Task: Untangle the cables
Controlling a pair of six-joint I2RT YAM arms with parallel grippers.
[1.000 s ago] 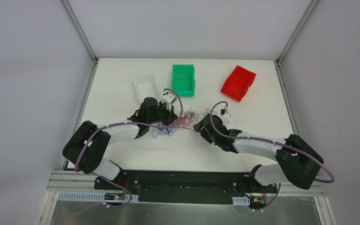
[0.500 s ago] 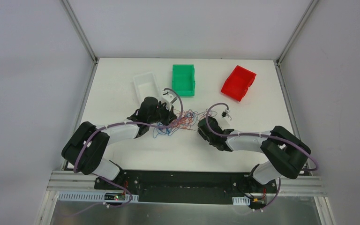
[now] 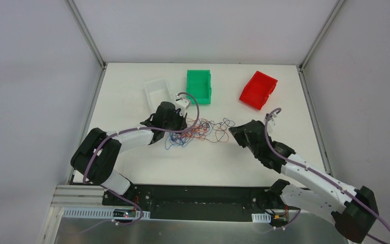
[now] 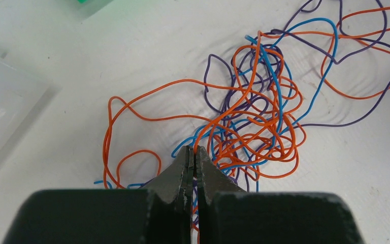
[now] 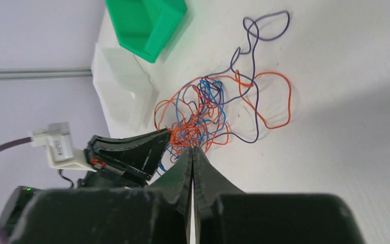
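The cables are thin blue, orange and purple wires, knotted at mid-table with loops trailing right. In the left wrist view the knot lies just beyond my left gripper, which is shut with purple and orange strands pinched between its jaws. Seen from above, the left gripper sits at the knot's left edge. My right gripper is to the right of the tangle. In its own view the right gripper is shut and raised, and I see no wire between the jaws. The cables lie ahead of it.
Behind the tangle stand a white bin, a green bin and a red bin. Metal rails and grey walls border the table. The left gripper points into the knot from the left in the right wrist view.
My right gripper has shut and its arm has swung out to the right, away from the knot. The loops on the right have spread out a little. The left gripper stays shut.
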